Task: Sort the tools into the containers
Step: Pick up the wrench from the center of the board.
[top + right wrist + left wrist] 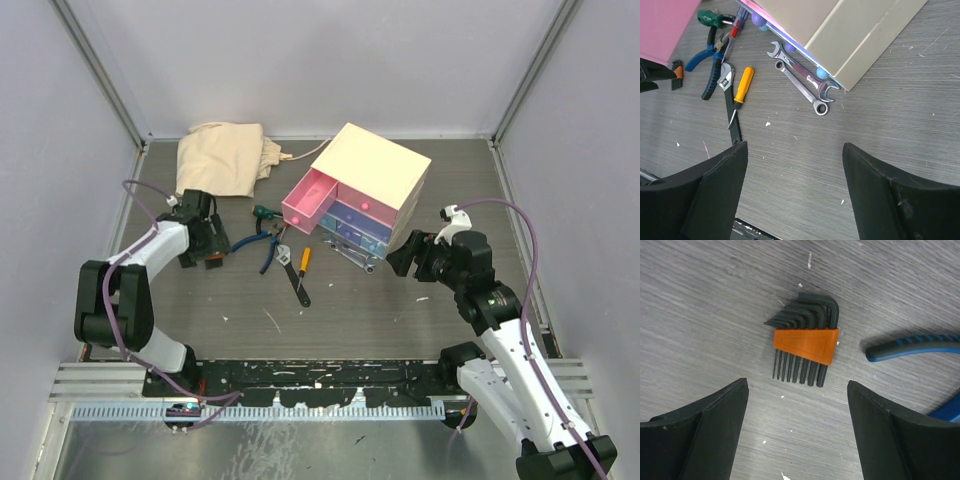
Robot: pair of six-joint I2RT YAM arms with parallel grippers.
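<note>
Fingers (700,435) of the left gripper (796,386) stand wide apart with nothing between them, poised over a hex-key set (805,342) that lies flat on the grey table (350,320), its black keys fanned in an orange holder. One handle of the blue-handled pliers (910,345) lies just to the right of the set, apart from it. Fingers (710,195) of the right gripper (794,147) are likewise spread wide and empty, hanging above bare table near the right front corner of the cream chest (375,160). Two silver spanners (800,80) lie side by side just in front of the chest's lowest drawer. To their left the orange-handled screwdriver (743,85) rests beside the black-handled adjustable wrench (727,87), its shaft meeting the wrench's handle. The pliers lie farther left, between the wrench and the hex-key set, and the green-handled screwdriver (710,19) sits just beyond their jaws, close to the front of the pink drawer (305,200). That drawer is pulled out of the chest's top row; the blue drawer (345,218) and light-blue drawer (352,238) below it are pushed in. No tool can be seen inside the pulled-out drawer. A beige cloth (225,155) lies crumpled at the back left of the table, just behind the green-handled screwdriver.
</note>
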